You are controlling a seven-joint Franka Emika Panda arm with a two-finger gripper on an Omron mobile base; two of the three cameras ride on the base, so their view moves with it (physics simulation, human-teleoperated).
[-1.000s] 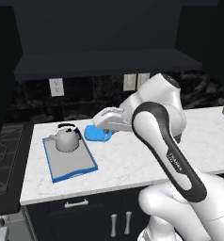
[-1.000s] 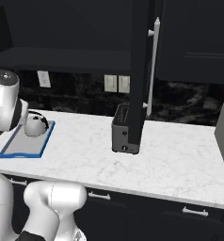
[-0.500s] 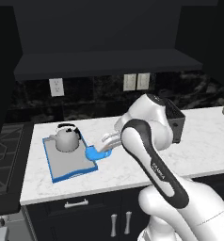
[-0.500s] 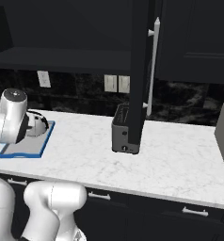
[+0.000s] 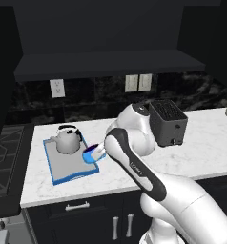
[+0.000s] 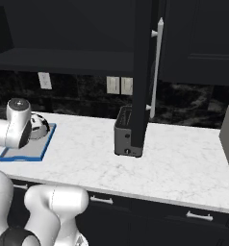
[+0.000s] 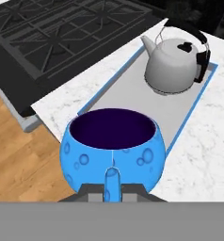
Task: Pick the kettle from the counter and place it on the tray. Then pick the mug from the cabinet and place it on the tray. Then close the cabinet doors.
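The arm has swung the blue mug down toward the tray; the tool, clenched on its handle, holds it over the bench-side rim, the kettle beyond.

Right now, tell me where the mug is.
The mug is held in the gripper at the tray's right edge, just right of the kettle in the left base view.
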